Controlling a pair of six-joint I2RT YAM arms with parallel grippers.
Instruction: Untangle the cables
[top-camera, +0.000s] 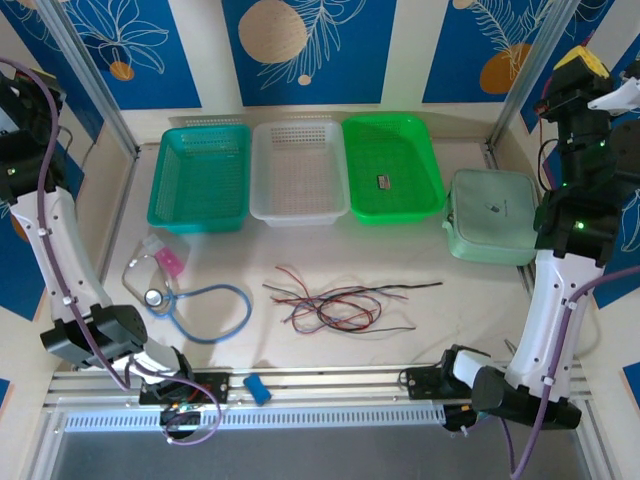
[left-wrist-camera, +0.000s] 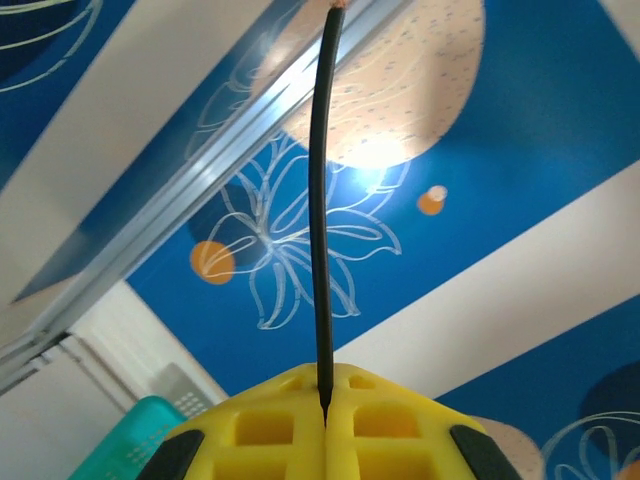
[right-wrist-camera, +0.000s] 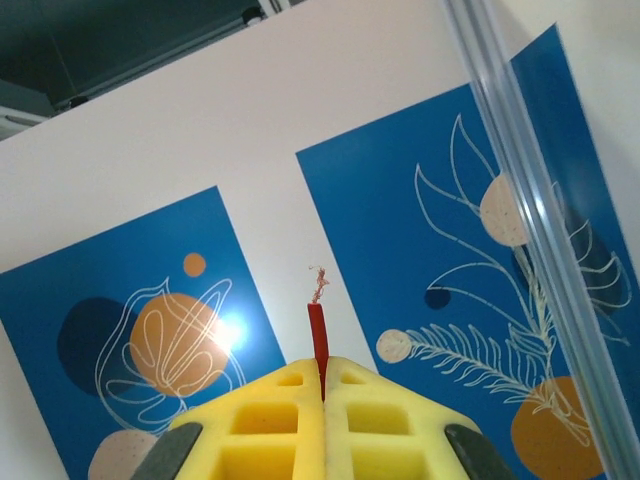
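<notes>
left gripper (left-wrist-camera: 325, 425) clamps black wire (left-wrist-camera: 319, 200), right gripper (right-wrist-camera: 322, 390) clamps red wire (right-wrist-camera: 318, 328) near frayed tip; tug could slip it out.

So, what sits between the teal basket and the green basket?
The white basket, right beside each of them, as the top external view shows.

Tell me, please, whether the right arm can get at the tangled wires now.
Probably reachable: nothing covers the tangled wires. But the right gripper is shut on a red wire, so its jaws aren't free.
</notes>
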